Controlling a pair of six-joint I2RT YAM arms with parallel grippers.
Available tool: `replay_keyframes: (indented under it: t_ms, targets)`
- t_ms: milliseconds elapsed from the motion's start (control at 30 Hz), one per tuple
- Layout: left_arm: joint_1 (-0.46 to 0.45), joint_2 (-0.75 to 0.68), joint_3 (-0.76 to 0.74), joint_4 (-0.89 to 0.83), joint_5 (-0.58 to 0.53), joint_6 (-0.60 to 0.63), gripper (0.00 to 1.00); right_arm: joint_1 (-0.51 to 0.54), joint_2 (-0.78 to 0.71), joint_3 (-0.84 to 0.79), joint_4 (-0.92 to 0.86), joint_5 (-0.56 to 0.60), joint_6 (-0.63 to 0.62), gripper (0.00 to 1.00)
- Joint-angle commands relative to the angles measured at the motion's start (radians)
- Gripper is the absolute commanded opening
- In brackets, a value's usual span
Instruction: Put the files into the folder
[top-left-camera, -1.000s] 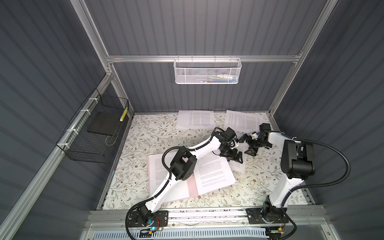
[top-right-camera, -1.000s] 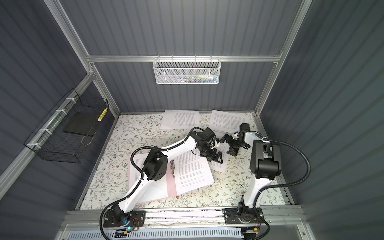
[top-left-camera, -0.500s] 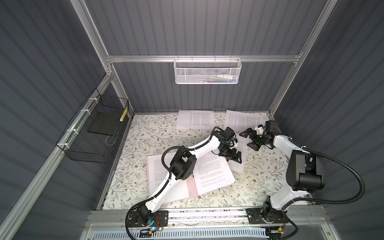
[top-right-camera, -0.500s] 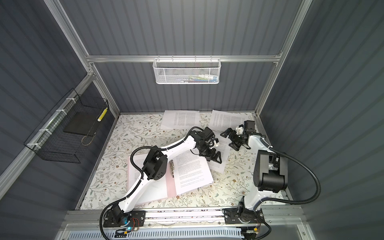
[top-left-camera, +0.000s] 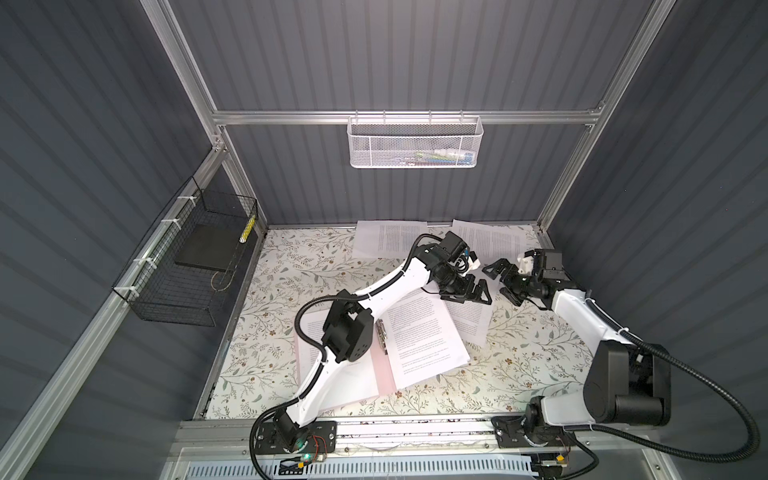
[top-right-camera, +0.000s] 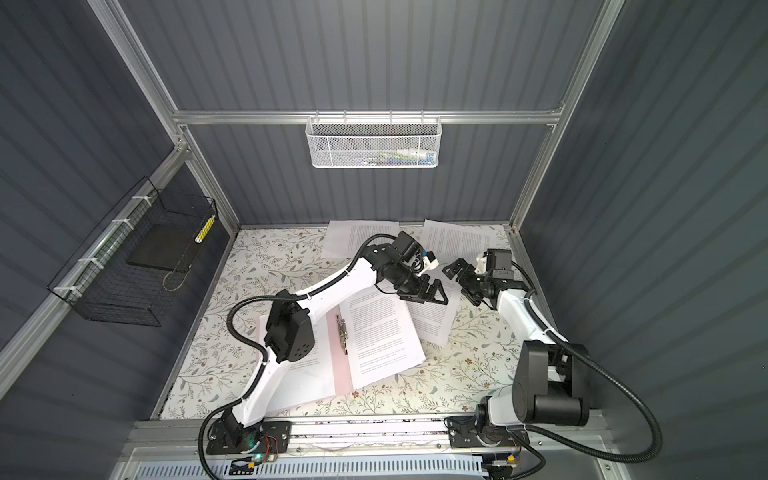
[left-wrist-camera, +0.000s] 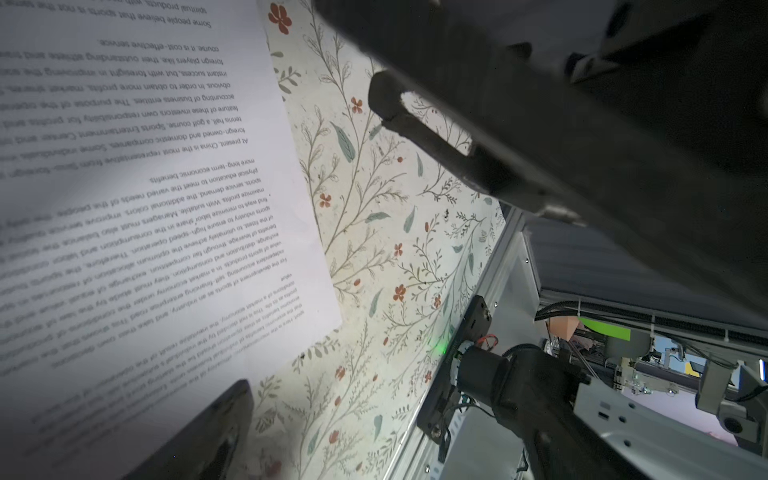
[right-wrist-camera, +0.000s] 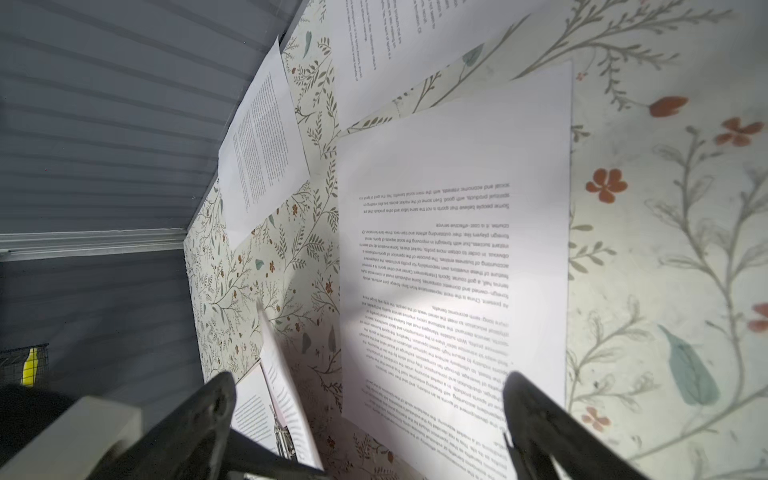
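Where the floral table comes nearest the lower edge in both top views, one folder lies open and flat at lower centre. Its pink spine strip and metal clip show between two of the files. A left sheet covers its left half, partly under the left arm. A tilted sheet covers its right half and overhangs the folder's right edge. Whether more paper lies beneath either cannot be told.

Five files show in all. The third, a loose sheet, lies flat on the table just right of the folder. Its left edge meets the tilted sheet; whether it slips under cannot be told.

Two grippers hang by this sheet. The left gripper is over its upper end, jaws spread wide with nothing between them; its fingertips are clear of the paper. The right gripper, just to the right, is likewise wide open and empty, off the sheet's upper right corner. In the right wrist view the loose sheet spreads out beyond its two fingers.

Farther up, two back sheets lie side by side along the back wall, apart from both jaws. One white mesh basket hangs above them.
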Motion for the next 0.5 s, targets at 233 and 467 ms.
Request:
replay_keyframes:
  t_ms: [233, 467]
  targets:
    - [-0.008, -0.633, -0.595, 0.123, -0.259, -0.21, 1.0, 0.185, 0.02, -0.038, 0.013, -0.094, -0.081, 0.97]
    - [0.092, -0.977, -0.903, -0.034, -0.411, -0.341, 1.0, 0.325, 0.221, 0.037, 0.029, -0.11, -0.165, 0.74]
